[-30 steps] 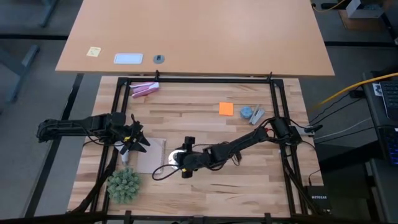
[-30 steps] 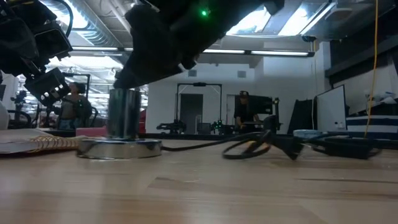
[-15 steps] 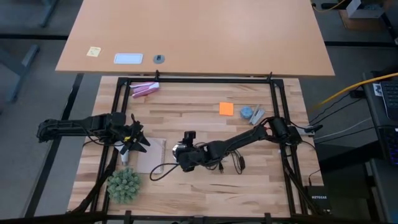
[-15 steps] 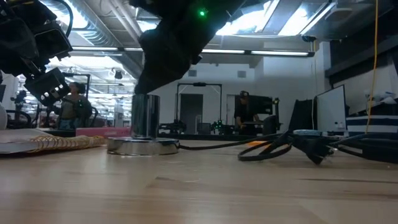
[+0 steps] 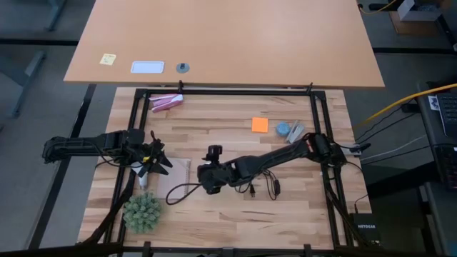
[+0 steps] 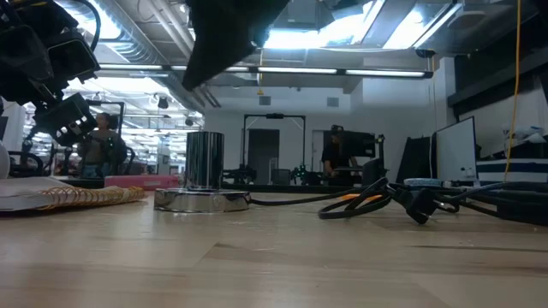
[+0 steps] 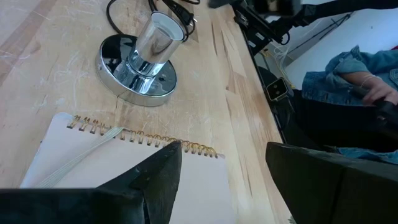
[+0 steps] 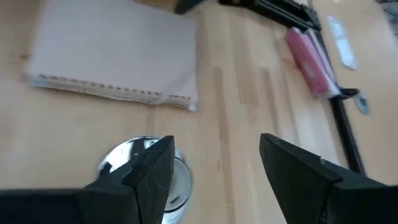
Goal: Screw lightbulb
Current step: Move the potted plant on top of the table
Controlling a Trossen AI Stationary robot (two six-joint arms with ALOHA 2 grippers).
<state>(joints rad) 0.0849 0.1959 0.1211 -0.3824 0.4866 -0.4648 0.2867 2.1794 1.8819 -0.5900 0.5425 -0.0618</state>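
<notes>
Setting-up stage, by the look of it: socket point(image 7: 138, 62) parked mid-tabletop, nothing screwed in yet. Right tool point(image 8: 214, 149) hanging just above it, fingers spread, pinching nothing. Left tool point(image 5: 156, 163) out at nine o'clock, likewise spread and empty. Lightbulb point(image 5: 143, 182) down at eight o'clock, just beside the notebook point(image 5: 173, 178), near the left tool: small, pale, mostly hidden. Next, probably: pick up the bulb, line its screw end over the socket.

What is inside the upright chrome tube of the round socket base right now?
The shiny chrome socket base has an open tube whose mouth looks white-lined and empty; no bulb is screwed in. Its bottom is hidden by the tube wall.
</notes>
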